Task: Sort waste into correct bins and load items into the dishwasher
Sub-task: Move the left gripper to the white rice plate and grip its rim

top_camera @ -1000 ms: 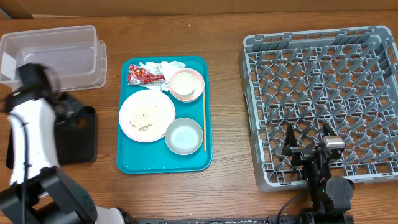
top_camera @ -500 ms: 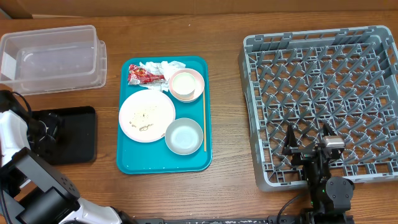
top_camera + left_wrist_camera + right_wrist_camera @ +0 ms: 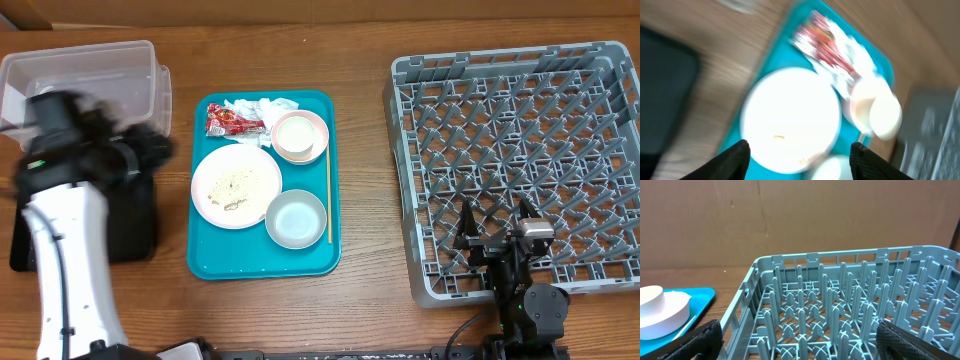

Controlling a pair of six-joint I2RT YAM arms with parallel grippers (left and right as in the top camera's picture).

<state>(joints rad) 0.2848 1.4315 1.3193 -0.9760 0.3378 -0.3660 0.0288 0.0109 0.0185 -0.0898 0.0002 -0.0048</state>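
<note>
L gripper (image 3: pixel 800 147) wide open, empty, over teal tray (image 3: pixel 205 265), centre-left of frame. Prob. reaching for wrapper (image 3: pixel 228 122) / tissue (image 3: pixel 258 106) at tray top; next: lower, pinch. R gripper (image 3: pixel 797 330) wide, idle at rack (image 3: pixel 520 150).

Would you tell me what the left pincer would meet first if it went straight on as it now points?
Probably the pale pink plate on the teal tray, though blur hides depth.

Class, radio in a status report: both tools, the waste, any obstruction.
Left tool open, empty, near teal tray. Right tool open, empty, at rack. Tissue, wrapper untouched on tray. Nothing in the way.
</note>
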